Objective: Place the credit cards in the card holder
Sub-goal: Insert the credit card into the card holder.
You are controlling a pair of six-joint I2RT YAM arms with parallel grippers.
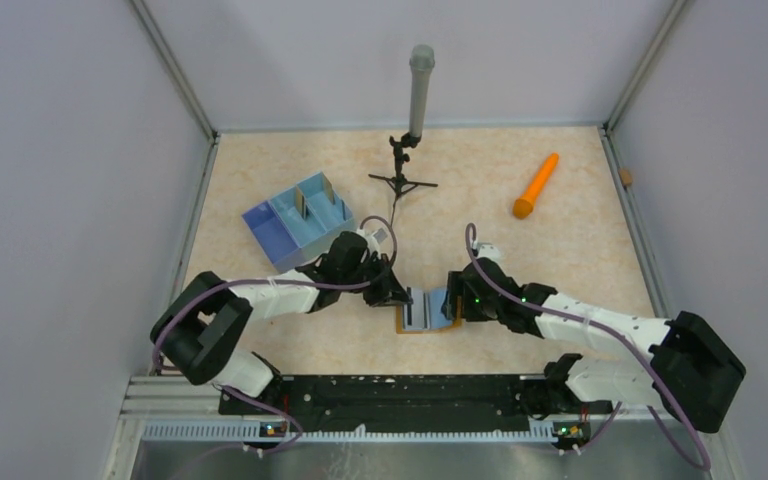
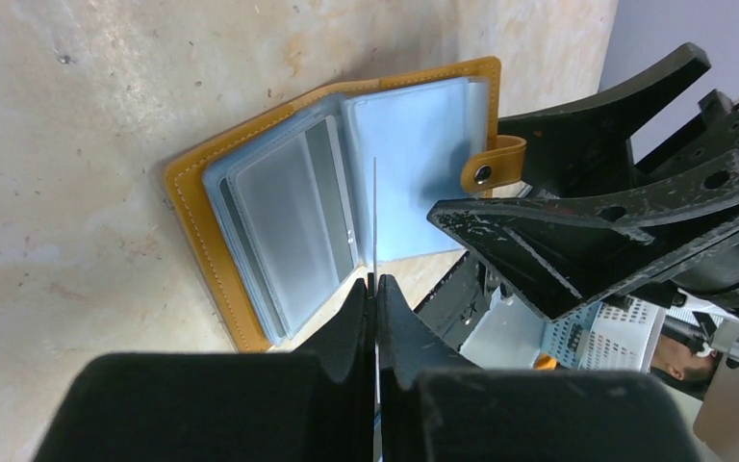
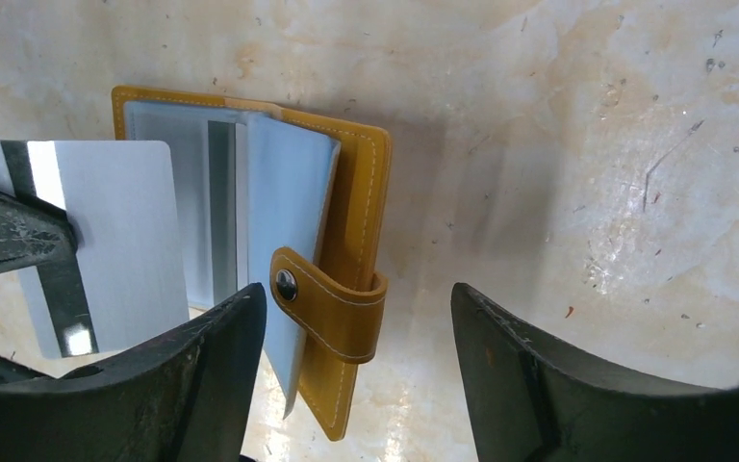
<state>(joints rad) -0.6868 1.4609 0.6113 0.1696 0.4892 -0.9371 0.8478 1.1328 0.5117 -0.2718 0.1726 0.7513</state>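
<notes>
While inserting a credit card (image 3: 115,231) pinched in left end effector (image 2: 376,287), right end effector (image 3: 351,303) open at 3 o'clock of card holder (image 3: 358,192), needed pocket alignment.

Credit card (image 2: 375,212) (thin line) in tight left tool (image 2: 376,285), over open card holder (image 2: 414,125)

You have a blue divided tray (image 1: 265,230) at the far left of the pale mottled surface (image 1: 560,260). A grey cylinder (image 1: 419,95) stands upright on a small black tripod (image 1: 401,178) at the far middle. An orange cone-shaped stick (image 1: 536,186) lies flat at the far right, well apart from both. A small brown item (image 1: 626,178) sits at the right edge, too small to identify.
</notes>
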